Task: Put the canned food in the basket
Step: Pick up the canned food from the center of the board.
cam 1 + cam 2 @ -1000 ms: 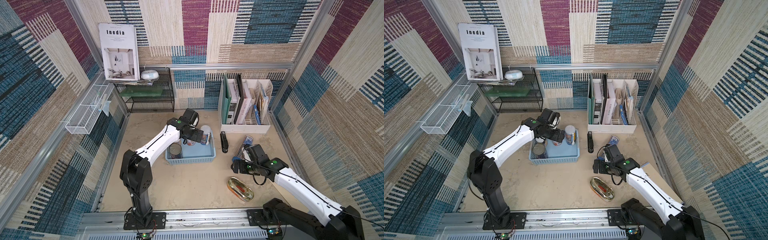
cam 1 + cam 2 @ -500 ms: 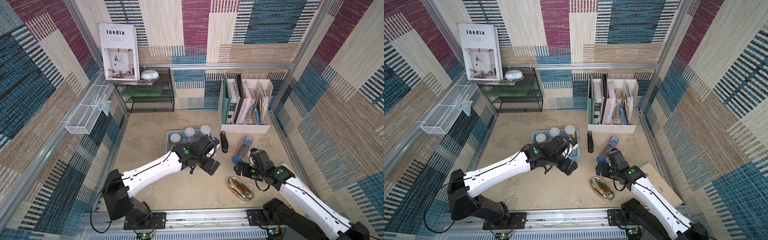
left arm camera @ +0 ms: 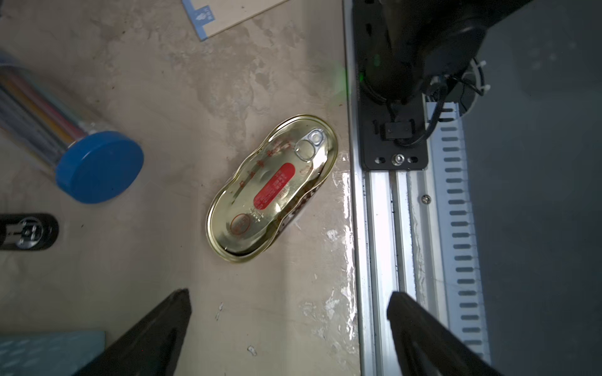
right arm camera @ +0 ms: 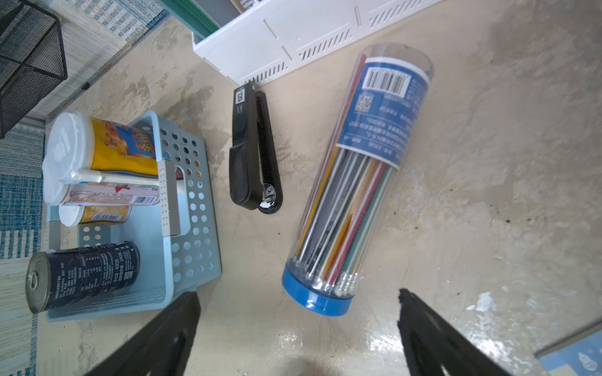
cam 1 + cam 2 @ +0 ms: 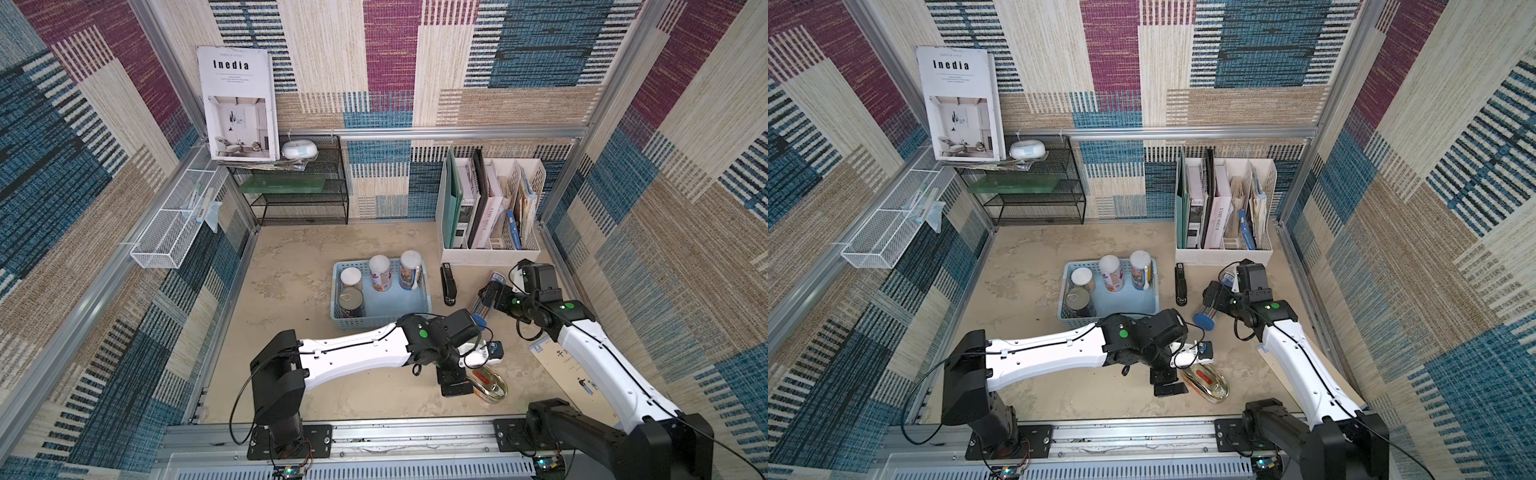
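The light-blue basket (image 5: 376,322) (image 5: 1129,305) (image 4: 195,228) holds three white-lidded cans (image 5: 380,266) and a silver-topped tin (image 5: 351,297), all upright. A flat oval gold tin with a red mark (image 5: 490,384) (image 5: 1208,380) (image 3: 272,188) lies on the floor near the front rail. My left gripper (image 3: 288,294) (image 5: 453,376) hovers beside this tin, open and empty, with the tin just ahead of its fingertips. My right gripper (image 4: 299,293) (image 5: 492,295) is open and empty over the clear tube, to the right of the basket.
A black stapler (image 5: 448,284) and a clear tube with a blue cap (image 4: 355,182) lie right of the basket. A white file organizer (image 5: 490,249) stands behind them. A card (image 5: 569,370) lies under the right arm. The metal front rail (image 3: 378,228) runs close to the gold tin.
My left arm swung from the basket forward and right to the gold tin. My right gripper drew back from the tin toward the tube. Both stayed open.
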Tool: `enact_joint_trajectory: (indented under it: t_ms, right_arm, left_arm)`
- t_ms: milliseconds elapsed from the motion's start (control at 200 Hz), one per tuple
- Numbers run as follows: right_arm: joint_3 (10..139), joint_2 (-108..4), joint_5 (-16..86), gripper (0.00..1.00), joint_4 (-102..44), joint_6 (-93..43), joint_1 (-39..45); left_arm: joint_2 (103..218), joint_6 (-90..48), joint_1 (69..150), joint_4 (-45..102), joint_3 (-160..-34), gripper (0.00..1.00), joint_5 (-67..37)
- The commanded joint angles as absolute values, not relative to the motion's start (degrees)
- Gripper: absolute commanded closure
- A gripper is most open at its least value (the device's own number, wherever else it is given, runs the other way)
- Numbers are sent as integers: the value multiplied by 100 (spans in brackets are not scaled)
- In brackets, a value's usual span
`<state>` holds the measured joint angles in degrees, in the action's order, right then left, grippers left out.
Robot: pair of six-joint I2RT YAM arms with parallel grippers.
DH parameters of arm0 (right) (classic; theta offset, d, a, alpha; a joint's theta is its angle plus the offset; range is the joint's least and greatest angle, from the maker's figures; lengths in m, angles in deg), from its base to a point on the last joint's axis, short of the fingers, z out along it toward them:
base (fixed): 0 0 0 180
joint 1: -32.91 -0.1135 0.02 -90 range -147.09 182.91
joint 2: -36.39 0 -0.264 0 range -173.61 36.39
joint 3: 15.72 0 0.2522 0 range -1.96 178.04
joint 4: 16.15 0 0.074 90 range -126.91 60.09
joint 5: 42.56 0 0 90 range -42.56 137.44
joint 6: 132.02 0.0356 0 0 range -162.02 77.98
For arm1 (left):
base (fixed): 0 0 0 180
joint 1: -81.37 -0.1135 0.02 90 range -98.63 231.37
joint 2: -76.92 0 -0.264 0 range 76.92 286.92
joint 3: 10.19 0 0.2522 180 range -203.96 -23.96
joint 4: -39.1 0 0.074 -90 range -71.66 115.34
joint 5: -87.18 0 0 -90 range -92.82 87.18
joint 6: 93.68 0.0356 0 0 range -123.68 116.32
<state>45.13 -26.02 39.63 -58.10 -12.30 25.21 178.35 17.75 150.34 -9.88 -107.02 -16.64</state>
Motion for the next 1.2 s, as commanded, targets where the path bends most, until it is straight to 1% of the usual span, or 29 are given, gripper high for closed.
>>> enact_joint_trajectory:
  t_ms: [0, 105, 290, 416, 771, 876, 1192]
  right_arm:
    - [4480, -2632, 3406, 1, -5599, -1702, 2934]
    - [4420, -2722, 3064, 1, -5533, -1891, 3346]
    - [4356, -2846, 2839, 1, -5401, -2060, 3525]
    - [4317, -2900, 2813, 1, -5381, -2182, 3561]
    - [4268, -2935, 2723, 1, -5311, -2439, 3619]
    - [4260, -2909, 2696, 1, -5263, -2463, 3622]
    - [4164, -2862, 2619, 1, -5163, -2513, 3617]
  left_arm:
    - [18206, 3175, 15051, -1391, -11083, 0, -2532]
    - [18654, 3543, 15137, -1516, -11483, 0, -2239]
    - [19342, 4142, 15201, -1755, -11983, 0, -2174]
    - [19638, 4390, 15212, -1767, -12240, 0, -1945]
    - [20393, 4715, 15205, -1973, -12944, 0, -1947]
    - [20601, 4703, 15170, -1994, -13120, 0, -1720]
    - [21017, 4723, 15004, -2291, -13582, 0, -1653]
